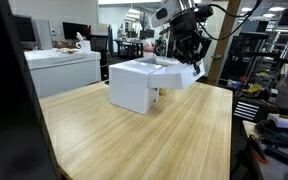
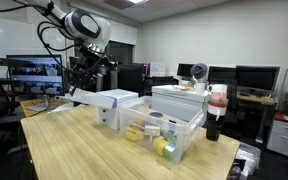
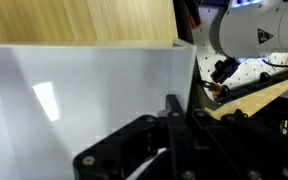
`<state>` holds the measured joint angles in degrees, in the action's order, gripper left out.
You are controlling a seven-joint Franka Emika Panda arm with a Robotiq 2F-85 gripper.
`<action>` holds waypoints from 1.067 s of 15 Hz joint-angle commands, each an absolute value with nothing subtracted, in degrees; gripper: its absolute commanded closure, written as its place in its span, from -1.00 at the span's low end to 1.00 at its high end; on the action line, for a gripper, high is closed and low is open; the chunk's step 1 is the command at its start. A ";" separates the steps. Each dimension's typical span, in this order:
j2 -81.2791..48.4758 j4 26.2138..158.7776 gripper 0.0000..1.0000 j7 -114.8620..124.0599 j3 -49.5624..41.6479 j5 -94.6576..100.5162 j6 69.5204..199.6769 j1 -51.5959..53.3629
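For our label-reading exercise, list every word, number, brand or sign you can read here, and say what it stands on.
No text can be read.
Blank: the white box and its lid.
Too blurred: the monitor screen.
Labels too small: the containers in the clear bin.

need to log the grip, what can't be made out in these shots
Inside of the white box: hidden by its own walls, both exterior views.
Contact of gripper and lid: blurred, cut by the bottom edge, wrist view.
Items in the clear bin: too small, exterior view.
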<state>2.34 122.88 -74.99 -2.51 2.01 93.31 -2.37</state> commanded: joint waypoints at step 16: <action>13.49 139.77 0.98 -59.13 -2.47 -10.86 108.36 -0.27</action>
<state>10.32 133.44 -60.32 -2.29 -8.40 102.59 -1.46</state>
